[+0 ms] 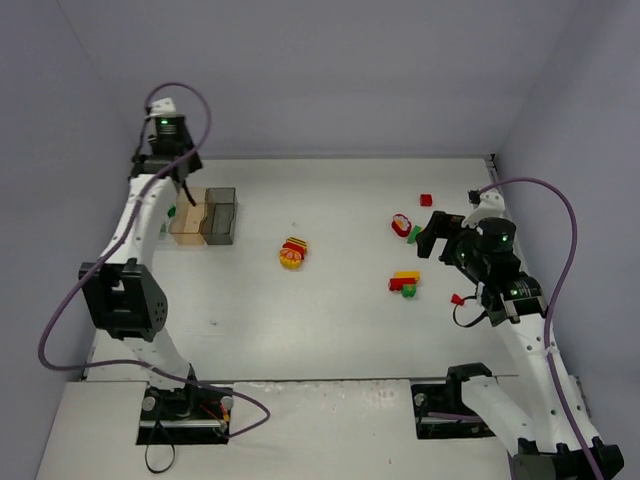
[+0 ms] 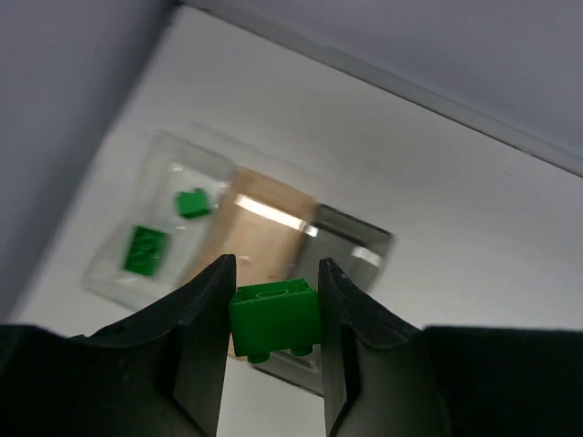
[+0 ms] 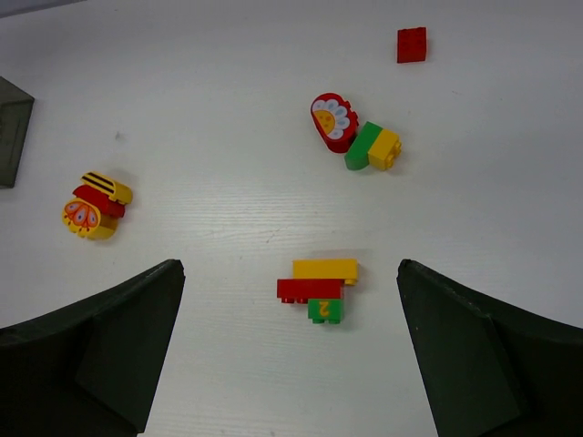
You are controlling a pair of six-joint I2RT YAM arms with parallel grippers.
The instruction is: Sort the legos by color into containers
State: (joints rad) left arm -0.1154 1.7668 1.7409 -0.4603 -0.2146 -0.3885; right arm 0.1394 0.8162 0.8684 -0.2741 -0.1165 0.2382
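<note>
White tabletop [image 1: 330,330], strewn with legos [image 1: 405,284], runs between pale lavender walls [image 1: 350,70].

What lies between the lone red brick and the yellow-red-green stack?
A red flower piece beside green and yellow bricks, shown in the right wrist view.

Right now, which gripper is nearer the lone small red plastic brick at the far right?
Right. The right gripper hangs open high above the red brick's side of the table; the left gripper is far off over the see-through boxes, gripping a green brick.
</note>
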